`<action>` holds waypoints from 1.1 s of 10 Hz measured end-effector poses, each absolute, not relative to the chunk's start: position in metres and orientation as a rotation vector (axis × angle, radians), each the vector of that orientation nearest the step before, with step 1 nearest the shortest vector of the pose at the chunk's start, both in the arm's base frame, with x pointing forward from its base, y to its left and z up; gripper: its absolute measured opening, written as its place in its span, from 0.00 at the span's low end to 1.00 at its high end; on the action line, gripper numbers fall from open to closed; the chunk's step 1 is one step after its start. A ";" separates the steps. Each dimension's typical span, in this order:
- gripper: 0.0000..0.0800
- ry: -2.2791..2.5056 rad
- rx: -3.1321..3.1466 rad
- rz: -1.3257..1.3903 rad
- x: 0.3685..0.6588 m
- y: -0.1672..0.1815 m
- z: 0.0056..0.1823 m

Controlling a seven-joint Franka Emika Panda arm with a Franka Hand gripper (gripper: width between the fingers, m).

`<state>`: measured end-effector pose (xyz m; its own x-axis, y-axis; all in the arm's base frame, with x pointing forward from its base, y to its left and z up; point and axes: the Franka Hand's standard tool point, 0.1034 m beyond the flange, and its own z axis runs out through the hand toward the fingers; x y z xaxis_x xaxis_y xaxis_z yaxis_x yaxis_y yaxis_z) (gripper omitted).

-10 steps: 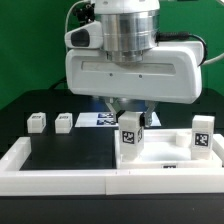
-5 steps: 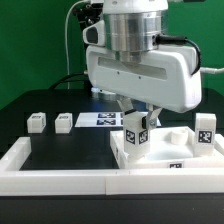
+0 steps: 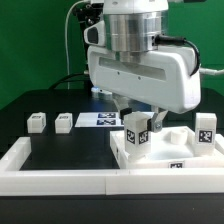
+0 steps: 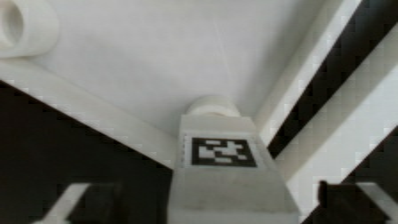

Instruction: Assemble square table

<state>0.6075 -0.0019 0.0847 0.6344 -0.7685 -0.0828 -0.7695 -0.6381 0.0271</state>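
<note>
My gripper [image 3: 137, 130] is opening around a white block leg [image 3: 135, 135] with a black-and-white tag, upright over the near corner of the white square tabletop slab [image 3: 170, 160]. In the wrist view the leg [image 4: 222, 150] lies between my fingers [image 4: 71, 205], with its round end against the slab [image 4: 160, 50]. A second leg [image 3: 206, 130] stands at the slab's far side, at the exterior view's right. Two more legs [image 3: 37, 122] [image 3: 64, 121] lie on the black table at the exterior view's left.
The marker board [image 3: 97, 120] lies flat behind my gripper. The long white rim wall [image 3: 60, 181] runs along the front and up the exterior view's left side. A round white boss [image 4: 22, 35] shows on the slab in the wrist view.
My gripper turned about its upright axis with the leg between one second and half a second ago. Since then my fingers have opened.
</note>
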 end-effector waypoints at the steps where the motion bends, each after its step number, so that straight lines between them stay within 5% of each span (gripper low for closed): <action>1: 0.77 1.258 -2.861 0.135 0.607 -0.002 0.085; 11: 0.81 0.072 -3.096 0.119 0.607 -0.010 0.084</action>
<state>0.6075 -0.0099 0.0841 0.9960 -0.0448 -0.0779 -0.0481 -0.9980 -0.0411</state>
